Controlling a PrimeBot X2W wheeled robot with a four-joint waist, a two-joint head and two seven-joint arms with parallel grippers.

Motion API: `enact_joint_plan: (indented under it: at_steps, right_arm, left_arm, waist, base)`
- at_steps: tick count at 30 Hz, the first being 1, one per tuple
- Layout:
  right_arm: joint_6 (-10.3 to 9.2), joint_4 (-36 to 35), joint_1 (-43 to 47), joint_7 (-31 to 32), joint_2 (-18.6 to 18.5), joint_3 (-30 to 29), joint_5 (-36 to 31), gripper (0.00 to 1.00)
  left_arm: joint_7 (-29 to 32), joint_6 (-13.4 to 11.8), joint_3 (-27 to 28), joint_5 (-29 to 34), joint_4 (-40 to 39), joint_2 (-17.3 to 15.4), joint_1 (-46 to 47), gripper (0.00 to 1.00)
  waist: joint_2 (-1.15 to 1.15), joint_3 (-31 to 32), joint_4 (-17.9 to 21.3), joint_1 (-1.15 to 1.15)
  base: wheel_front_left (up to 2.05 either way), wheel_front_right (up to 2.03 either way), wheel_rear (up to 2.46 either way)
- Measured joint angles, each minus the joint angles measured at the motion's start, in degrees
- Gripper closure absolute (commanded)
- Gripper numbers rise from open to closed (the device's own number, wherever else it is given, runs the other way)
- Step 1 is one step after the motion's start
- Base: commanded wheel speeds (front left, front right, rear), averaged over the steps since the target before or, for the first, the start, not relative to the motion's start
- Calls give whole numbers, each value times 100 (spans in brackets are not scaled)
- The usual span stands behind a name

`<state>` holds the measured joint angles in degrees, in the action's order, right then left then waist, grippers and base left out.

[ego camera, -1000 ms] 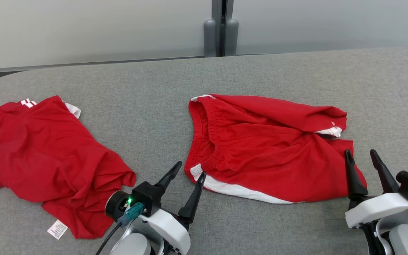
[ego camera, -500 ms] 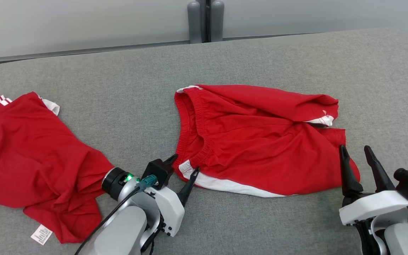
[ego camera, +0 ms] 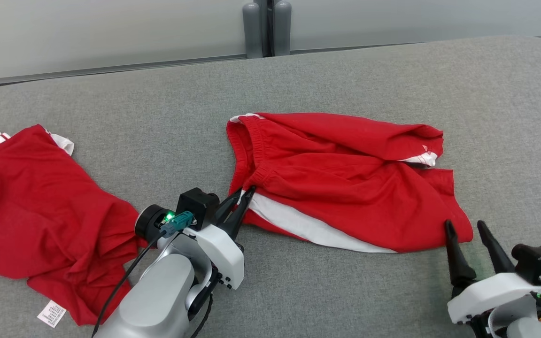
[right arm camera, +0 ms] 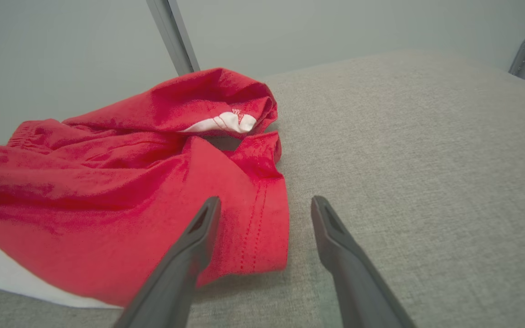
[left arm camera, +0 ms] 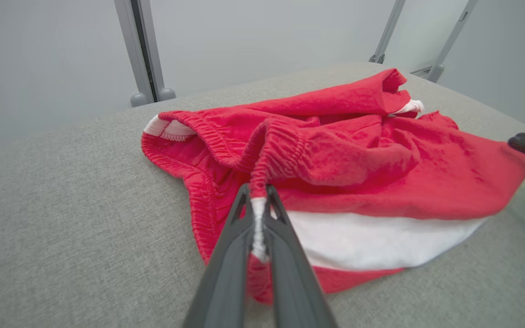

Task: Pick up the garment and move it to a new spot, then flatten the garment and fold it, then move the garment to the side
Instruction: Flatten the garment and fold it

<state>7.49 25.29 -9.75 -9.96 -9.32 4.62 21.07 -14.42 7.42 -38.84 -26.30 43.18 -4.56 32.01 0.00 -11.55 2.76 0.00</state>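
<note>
Our left fingers (left arm camera: 228,269) are closed tight on the waistband corner of the shorts (ego camera: 345,188), which lie crumpled mid-tabletop (ego camera: 158,131). Our right fingers (ego camera: 455,253) stand open by the leg hem.

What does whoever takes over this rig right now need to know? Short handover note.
Grippers: left gripper shut on the waistband corner of the red shorts; right gripper open at the leg hem, gripping nothing.
Things: shorts crumpled mid-way across the grey padded table; red T-shirt bunched at the robot's left.
Done: one corner grasped.
Left: probably grasp the hem, lift and relocate, flatten, fold, move aside.
</note>
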Motion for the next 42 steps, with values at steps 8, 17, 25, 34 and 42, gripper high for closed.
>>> enact_joint_plan:
  at_steps: [8, 17, 25, 34, 42]
  right_arm:
    - [1, 24, 371, 146, -570, 806, 92, 0]
    - [1, 472, 21, 9, -990, 1179, -770, 0]
    - [1, 303, 160, -115, -1293, 1702, -615, 0]
    - [1, 231, 121, -191, -1430, 1979, -315, 0]
    - [1, 338, 7, -229, -1435, 2164, -183, 100]
  left_arm:
    - [-49, -3, 177, 33, -220, 16, 25, 100]
    - [-56, -9, 254, 164, -361, 54, 12, 100]
    - [-56, -8, 327, 215, -389, 83, -35, 100]
    - [-56, -8, 397, 270, -403, 114, -129, 100]
    - [-56, -5, 411, 304, -416, 133, -222, 100]
  waist:
    - [0, -118, 18, 0]
    - [0, -145, -162, 0]
    - [0, -75, -216, 0]
    - [0, 43, -205, 0]
    - [0, 103, -264, 0]
  base:
    - [0, 0, 0]
    - [0, 0, 0]
    - [0, 0, 0]
    - [0, 0, 0]
    - [0, 0, 0]
